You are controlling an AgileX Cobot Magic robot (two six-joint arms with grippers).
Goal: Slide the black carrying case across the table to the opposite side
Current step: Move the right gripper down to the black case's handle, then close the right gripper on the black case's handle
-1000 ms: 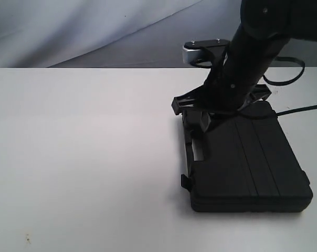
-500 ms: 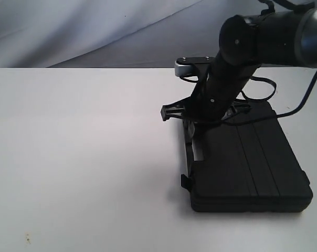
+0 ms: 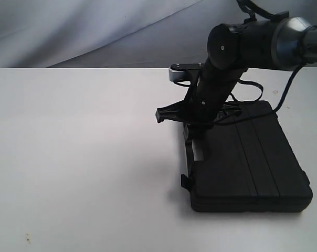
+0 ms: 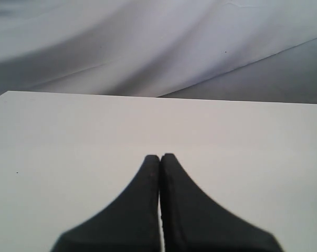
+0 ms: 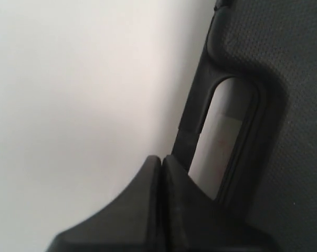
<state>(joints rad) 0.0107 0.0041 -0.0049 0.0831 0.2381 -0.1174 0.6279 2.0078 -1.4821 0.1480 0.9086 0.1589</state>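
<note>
The black carrying case (image 3: 247, 163) lies flat on the right part of the white table (image 3: 85, 157). Its handle (image 3: 194, 152) faces left. My right gripper (image 3: 195, 135) reaches down at the case's far left corner, just above the handle end. In the right wrist view the right gripper (image 5: 161, 159) is shut, its tips side by side at the outer edge of the handle (image 5: 192, 121), with nothing seen between them. The left gripper (image 4: 160, 156) is shut and empty over bare table (image 4: 69, 131); the exterior view does not show it.
A grey cloth backdrop (image 3: 95, 31) hangs behind the table's far edge. Black cables (image 3: 284, 89) trail from the right arm over the case's far side. Bare tabletop stretches left of the case, with small specks (image 3: 27, 239) near the front left.
The right arm has swung left, taking its gripper from above the case lid to the handle edge. The case has not moved.
</note>
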